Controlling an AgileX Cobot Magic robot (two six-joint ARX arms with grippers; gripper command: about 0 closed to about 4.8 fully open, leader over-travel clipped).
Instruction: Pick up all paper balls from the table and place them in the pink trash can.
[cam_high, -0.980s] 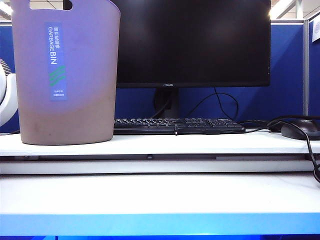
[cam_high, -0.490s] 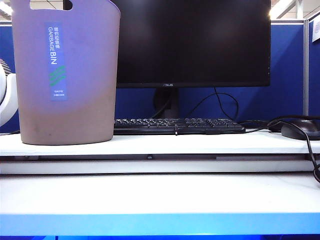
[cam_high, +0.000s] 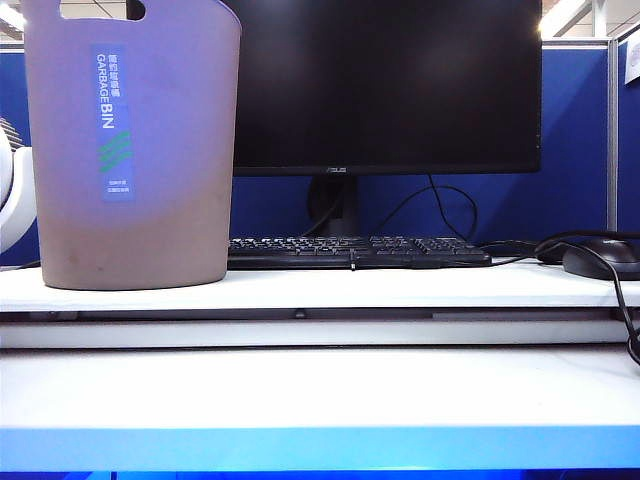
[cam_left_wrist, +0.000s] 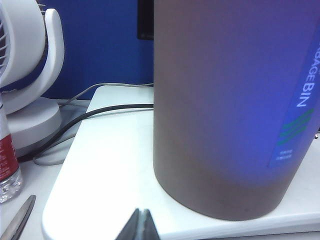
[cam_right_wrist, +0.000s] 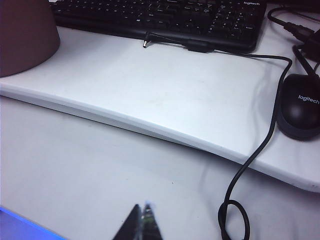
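From my exterior camera I see the pink trash can (cam_high: 130, 150) standing upright at the upper left of the frame, on the raised white shelf (cam_high: 400, 288) of the table (cam_high: 320, 390); its blue label with green stripes faces me, and its cutout handle sits at the very top edge; I see no paper ball on the table in any view, and neither arm shows in this camera. To the right of the can a black monitor (cam_high: 385, 85) fills the top centre, with a black keyboard (cam_high: 355, 250) just in front of its stand and a black mouse (cam_high: 603, 260) at the far right, its cable trailing down over the shelf edge; the bright blue front edge of the table runs along the bottom of the frame. In my left wrist view the left gripper (cam_left_wrist: 140, 226) shows only as dark fingertips pressed together at the bottom centre, clenched on nothing, near the base of the can (cam_left_wrist: 235, 110), which fills the right of the frame; a white fan (cam_left_wrist: 27, 75) stands at the left, with a clear bottle (cam_left_wrist: 7, 165) below it. In my right wrist view the right gripper (cam_right_wrist: 141, 224) is likewise clenched and empty at the bottom centre, over the lower table surface (cam_right_wrist: 100, 170); the keyboard (cam_right_wrist: 165, 17) lies along the top, and the mouse (cam_right_wrist: 300, 107) at the right.
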